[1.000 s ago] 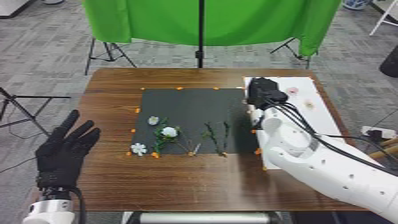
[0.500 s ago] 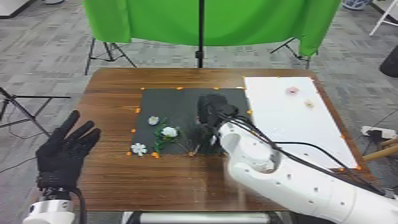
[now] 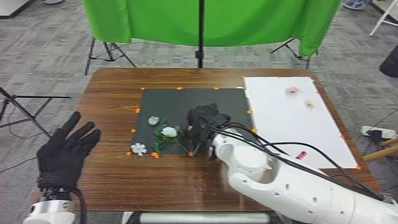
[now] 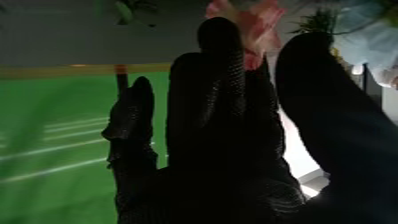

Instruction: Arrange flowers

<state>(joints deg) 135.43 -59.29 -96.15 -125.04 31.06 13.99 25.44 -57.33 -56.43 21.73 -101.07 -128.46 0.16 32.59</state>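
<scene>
My right hand [image 3: 204,119] is low over the dark mat [image 3: 173,100] in the head view, covering the place where thin green stems lay. Left of it, on the mat, are a white flower [image 3: 169,131] with green leaves and a small pale flower [image 3: 154,120]; a white blossom [image 3: 139,148] lies by the mat's near left corner. In the right wrist view my right hand [image 4: 222,120] is open, fingers straight, thumb apart. A pink flower [image 4: 258,30] shows behind its fingertips, and a white flower [image 4: 360,37] beyond the thumb. My left hand [image 3: 64,152] is open at the table's left edge.
A white sheet [image 3: 289,120] on the right carries a pink blossom [image 3: 292,90] and a cream one [image 3: 309,104], plus a small red-pink thing [image 3: 302,155] near my right forearm. Orange bits line the mat's edges. A green cloth [image 3: 160,20] hangs behind the table.
My right hand has swung left from the white sheet onto the dark mat, then shifted slightly toward the table's near side. The left hand has kept still.
</scene>
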